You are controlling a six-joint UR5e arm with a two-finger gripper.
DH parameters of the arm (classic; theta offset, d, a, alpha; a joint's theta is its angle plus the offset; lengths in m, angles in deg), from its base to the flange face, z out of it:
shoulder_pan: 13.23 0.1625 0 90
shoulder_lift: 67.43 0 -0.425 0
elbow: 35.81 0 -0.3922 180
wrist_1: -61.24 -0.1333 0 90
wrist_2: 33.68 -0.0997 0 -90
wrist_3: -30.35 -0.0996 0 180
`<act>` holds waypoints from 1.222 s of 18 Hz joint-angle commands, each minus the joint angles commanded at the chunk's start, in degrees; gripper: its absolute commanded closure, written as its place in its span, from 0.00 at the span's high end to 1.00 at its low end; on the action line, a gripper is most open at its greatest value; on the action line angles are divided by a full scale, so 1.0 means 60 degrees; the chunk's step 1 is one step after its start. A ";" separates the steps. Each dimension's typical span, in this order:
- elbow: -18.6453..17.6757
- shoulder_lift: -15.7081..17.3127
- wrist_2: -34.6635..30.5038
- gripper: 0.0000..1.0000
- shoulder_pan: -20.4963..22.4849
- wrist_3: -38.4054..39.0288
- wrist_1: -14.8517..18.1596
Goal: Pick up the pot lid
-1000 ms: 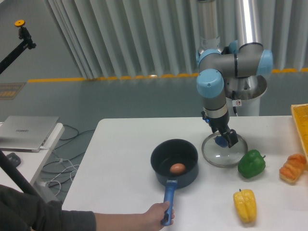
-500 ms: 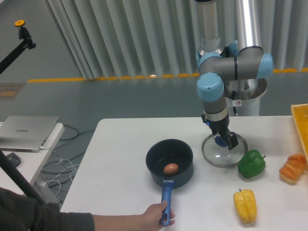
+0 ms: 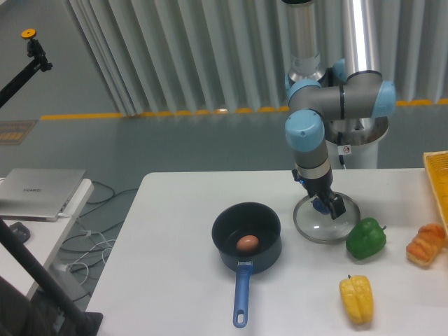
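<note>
Reaching down from above, the pincer (image 3: 325, 199) has its fingers at the blue knob (image 3: 320, 206) of the clear pot lid (image 3: 315, 227); I cannot tell how far open they are, or whether they grip the knob. The lid lies on the white surface (image 3: 164, 245), between the dark pot (image 3: 260, 262) and the green pepper (image 3: 365, 239). Inside the pot sits a reddish-orange item (image 3: 247, 243), and its blue handle (image 3: 241, 294) points toward the camera. A yellow pepper (image 3: 357, 299) lies nearer the camera than the green one.
</note>
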 joint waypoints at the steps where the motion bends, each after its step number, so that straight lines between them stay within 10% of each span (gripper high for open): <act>1: -0.0015 0.0000 0.0000 0.96 0.0000 -0.0015 0.0000; 12: -0.0015 -0.0205 -0.0234 0.94 -0.0015 0.0015 -0.0029; 22: 0.0073 -0.0161 -0.0191 0.40 -0.0015 0.0204 -0.0029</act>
